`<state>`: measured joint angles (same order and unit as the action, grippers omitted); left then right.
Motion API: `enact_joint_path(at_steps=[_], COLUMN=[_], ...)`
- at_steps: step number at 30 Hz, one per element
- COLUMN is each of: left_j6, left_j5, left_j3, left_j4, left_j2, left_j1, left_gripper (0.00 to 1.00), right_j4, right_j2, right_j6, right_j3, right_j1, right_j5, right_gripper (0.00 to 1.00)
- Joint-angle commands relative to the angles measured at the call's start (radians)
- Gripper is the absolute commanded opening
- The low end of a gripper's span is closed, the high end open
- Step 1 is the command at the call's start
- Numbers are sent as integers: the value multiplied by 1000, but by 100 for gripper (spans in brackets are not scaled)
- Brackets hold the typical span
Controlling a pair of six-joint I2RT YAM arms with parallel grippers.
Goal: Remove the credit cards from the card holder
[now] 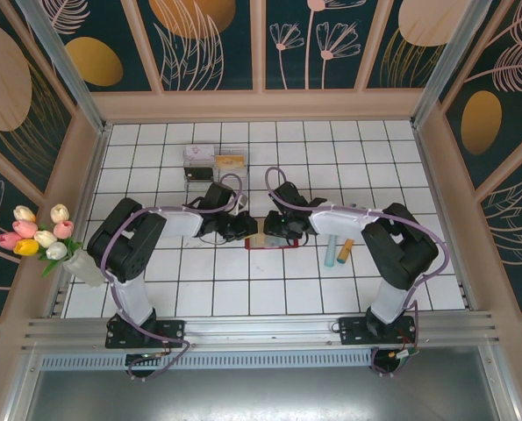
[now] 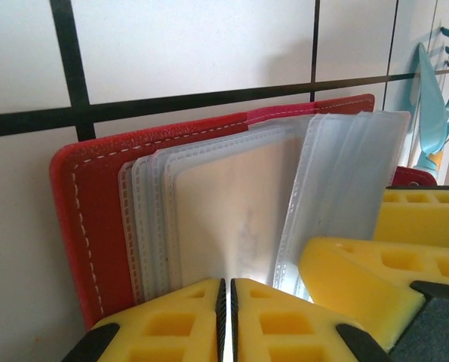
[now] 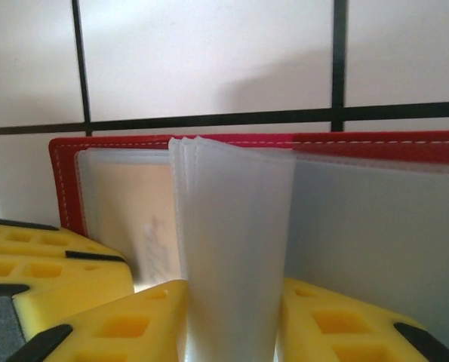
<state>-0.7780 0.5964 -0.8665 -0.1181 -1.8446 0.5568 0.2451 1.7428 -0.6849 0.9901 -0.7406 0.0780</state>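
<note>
Red, white-stitched, the card holder (image 2: 96, 226) we see lies open, long axis left-right; right gripper (image 3: 235, 328) is opening around its clear sleeves (image 3: 232, 226), left gripper (image 2: 226, 305) pinched shut.

- From above, the left hand (image 1: 240, 229) and right hand (image 1: 272, 230) cover most of the card holder (image 1: 278, 246).
- Left wrist view: the print on the sleeved credit card (image 2: 239, 226) is blurred.
- Whether the left hand's closed fingers (image 2: 179, 324) pinch that credit card or its sleeve is hidden between them.
- Right wrist view: the card holder's right side is cut off, and whether the right hand presses the standing sleeves (image 3: 235, 249) is unclear.
</note>
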Motion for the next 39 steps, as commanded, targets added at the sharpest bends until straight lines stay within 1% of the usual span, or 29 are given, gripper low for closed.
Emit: enact_joint_path(at_steps=[1, 3, 6, 13, 19, 22, 25, 27, 30, 34, 36, 37, 39], left_j6=[58, 57, 53, 56, 45, 39, 26, 14, 8, 0, -22, -32, -46], left_j5=[-87, -94, -94, -91, -54, -32, -8, -11, -73, -195, -228, -247, -276], left_j3=[-2, 0, 4, 4, 1, -11, -24, -32, -43, -33, -11, 1, 18], left_j4=[145, 150, 143, 138, 106, 91, 71, 71, 109, 191, 194, 198, 201], left_j2=[-48, -54, -54, -42, -18, 7, 38, 68, 125, 217, 254, 270, 291], left_j1=[4, 5, 5, 4, 5, 4, 5, 4, 4, -3, -10, -12, -20], left_gripper=[15, 14, 14, 14, 15, 17, 22, 25, 29, 32, 33, 35, 36], right_j4=[113, 151, 210, 334, 357, 313, 239, 191, 165, 147, 148, 152, 174], right_j2=[20, 20, 11, -57, -155, -230, -292, -309, -283, -210, -167, -142, -94], right_j6=[33, 27, 7, -80, -134, -118, -77, -41, -29, -21, -20, -18, -11], right_j3=[47, 59, 69, 61, 62, 65, 58, 51, 51, 60, 76, 89, 120], right_j1=[-5, -5, -3, 7, 17, 11, 7, 3, -5, -29, -42, -48, -62], right_j5=[-88, -133, -198, -344, -405, -392, -315, -246, -180, -122, -107, -104, -119], right_gripper=[44, 49, 51, 50, 48, 48, 47, 47, 47, 46, 47, 47, 49])
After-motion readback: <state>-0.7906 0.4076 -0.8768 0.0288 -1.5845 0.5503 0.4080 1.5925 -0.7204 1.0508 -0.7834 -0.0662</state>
